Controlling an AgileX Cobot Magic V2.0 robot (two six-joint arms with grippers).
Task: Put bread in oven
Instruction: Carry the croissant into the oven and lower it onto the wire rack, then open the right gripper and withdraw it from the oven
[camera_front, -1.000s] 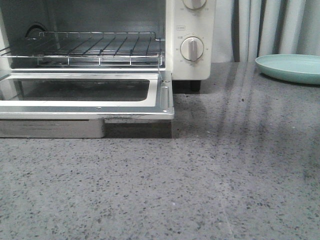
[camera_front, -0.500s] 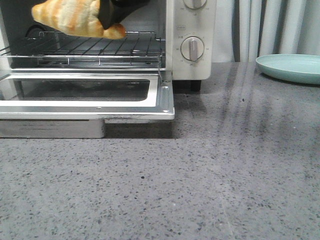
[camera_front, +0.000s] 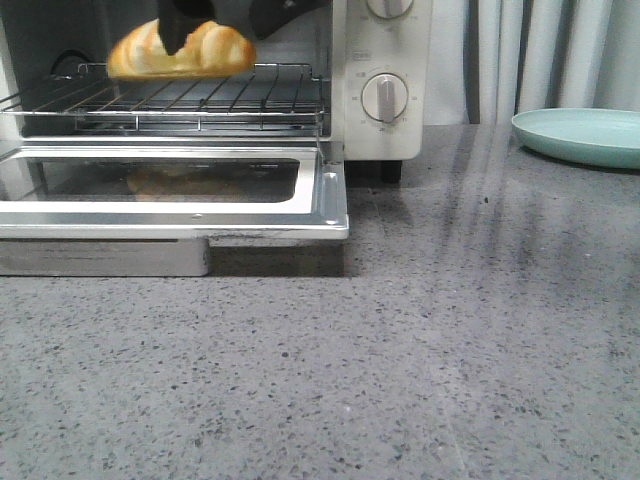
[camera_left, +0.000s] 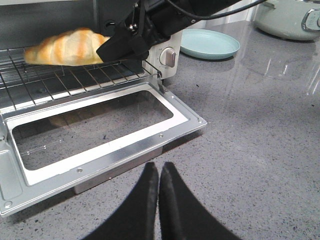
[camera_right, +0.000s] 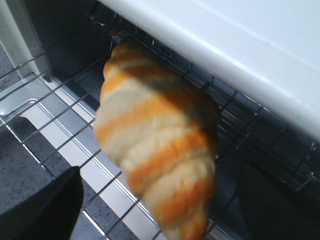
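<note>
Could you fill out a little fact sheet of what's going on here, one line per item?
bread: croissant-shaped roll resting on the wire rack
holder: none; right gripper open, clear of the bread
oven: white, door folded down open
left gripper: fingers together, empty, over the counter in front of the door
plate: pale green, empty, right of the oven

Kitchen-style setup: grey speckled stone countertop (camera_front: 450, 360), white toaster oven (camera_front: 385, 80) with door dropped open, mint-green plate (camera_front: 580, 135) near the back, pale rice-cooker-like pot (camera_left: 290, 17) behind it, light curtains (camera_front: 540, 55) along the rear. Home or mock kitchen, can't tell which.
</note>
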